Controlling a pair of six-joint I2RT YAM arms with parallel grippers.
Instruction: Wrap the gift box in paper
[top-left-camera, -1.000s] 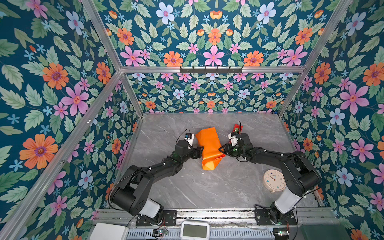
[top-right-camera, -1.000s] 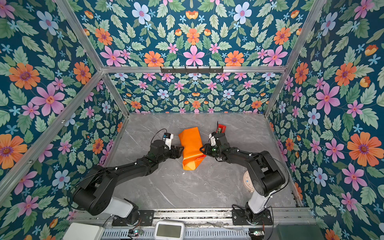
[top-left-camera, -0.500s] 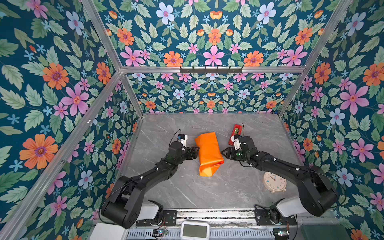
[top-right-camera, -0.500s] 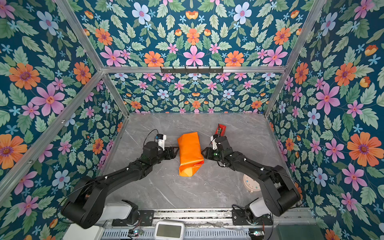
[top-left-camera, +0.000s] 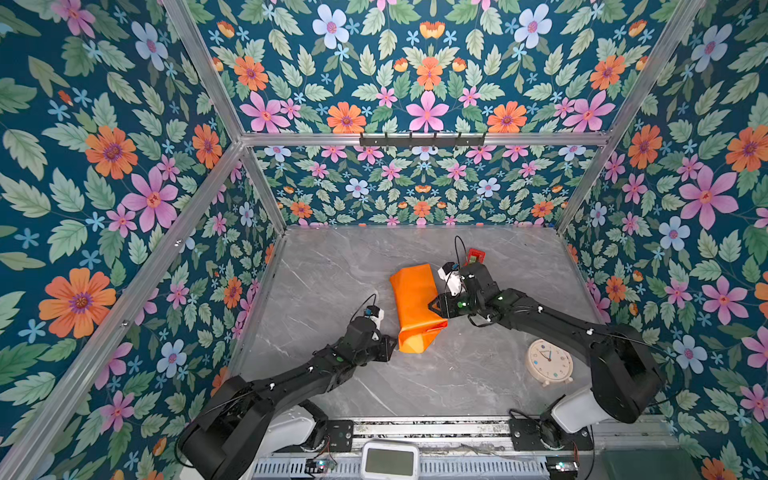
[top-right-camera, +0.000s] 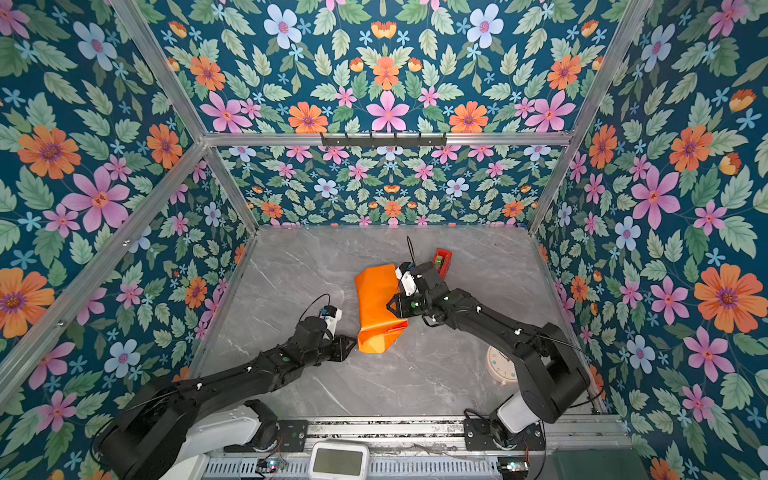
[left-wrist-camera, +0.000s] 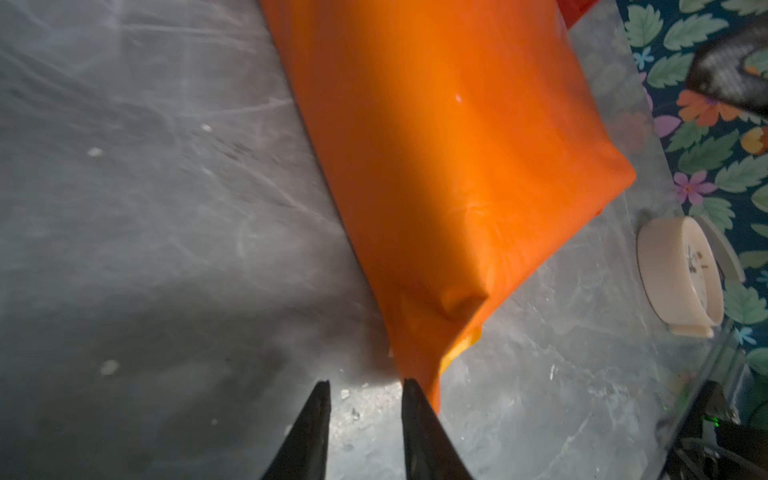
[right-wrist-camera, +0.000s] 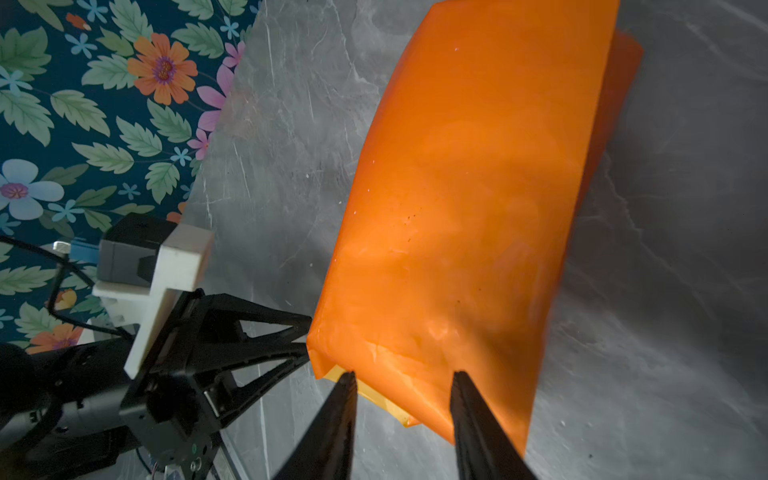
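Note:
The paper lies mid-table as a long glossy orange bundle, with yellow showing under its creased front end. The gift box is hidden. My left gripper sits low at the bundle's front left corner. In the left wrist view its jaws stand a little apart over bare table, and the paper trails past the outside of one finger. My right gripper is at the bundle's right edge. Its jaws stand apart, and the paper ends just beyond its tips.
A cream round clock lies at the front right beside the right arm. A slim red gadget lies behind the right gripper. Floral walls close in three sides. A white device sits on the front rail.
My left gripper has slid along the bundle's left side to its front corner, and its jaws have narrowed. The right gripper has moved in onto the right edge. The bundle has shifted slightly frontward.

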